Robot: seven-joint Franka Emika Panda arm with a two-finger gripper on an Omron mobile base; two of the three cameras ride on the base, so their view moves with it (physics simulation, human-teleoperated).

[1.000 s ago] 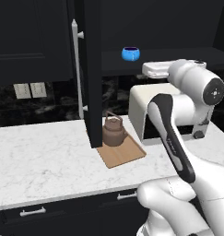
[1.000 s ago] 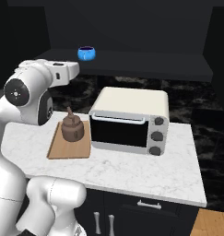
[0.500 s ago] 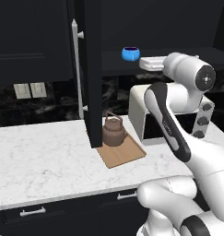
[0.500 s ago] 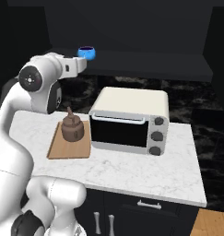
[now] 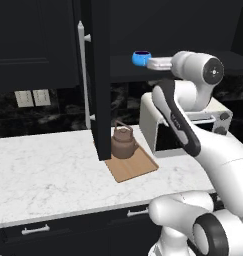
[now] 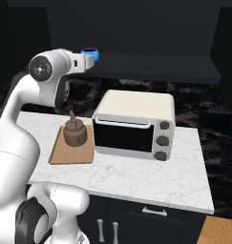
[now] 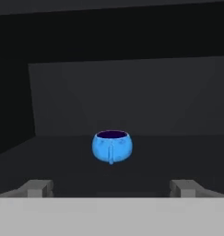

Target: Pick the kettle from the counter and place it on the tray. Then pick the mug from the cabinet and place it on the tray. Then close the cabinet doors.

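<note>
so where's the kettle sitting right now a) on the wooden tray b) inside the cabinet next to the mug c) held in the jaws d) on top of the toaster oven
a: the kettle sits on the wooden tray on the counter, just left of the toaster oven, while the blue mug stands alone on the cabinet shelf ahead of the open gripper.

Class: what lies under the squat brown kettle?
The brown kettle stands on a flat tan wooden tray, which rests on the white marble counter. The tray part beneath the kettle is covered.
</note>
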